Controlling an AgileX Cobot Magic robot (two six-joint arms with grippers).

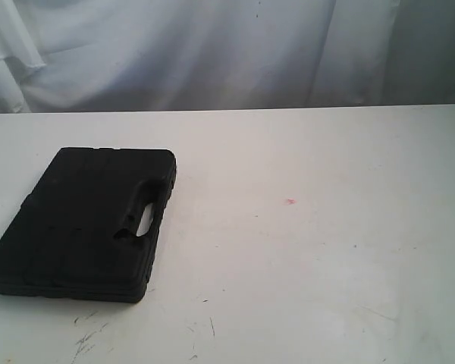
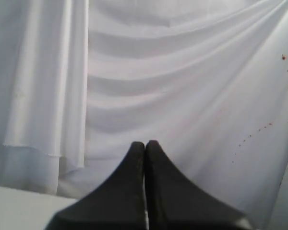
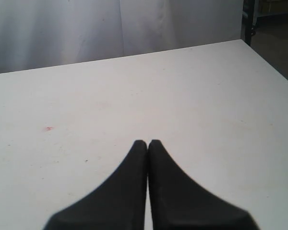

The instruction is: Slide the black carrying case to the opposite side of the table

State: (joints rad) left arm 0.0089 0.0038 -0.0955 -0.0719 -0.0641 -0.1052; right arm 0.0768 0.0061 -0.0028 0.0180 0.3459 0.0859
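the black moulded plastic carrying case (image 1: 80, 224) is seen lying flat on the large white scuffed desk (image 1: 326, 265), on the left part of the exterior view, close to its left edge. its handle cut-out is turned toward the middle of the desk. laid on its broad face like this, it is judged ready to be slid rather than lifted, and the open stretch of desk to the right, past the small pink spot (image 1: 290, 202), is taken to be the path to the opposite side. no contact with the case has yet been made; the slide is judged not begun.

neither arm is caught in the exterior view. the left claw (image 2: 145, 146) is held with its two dark fingers pressed together, nothing between them, and is aimed level at the white draped curtain (image 2: 182, 96), with only a corner of the desk in sight. the right claw (image 3: 147, 143) is likewise closed on nothing and is tilted down over bare desk. closed tips are judged suited to a push against the case's side.
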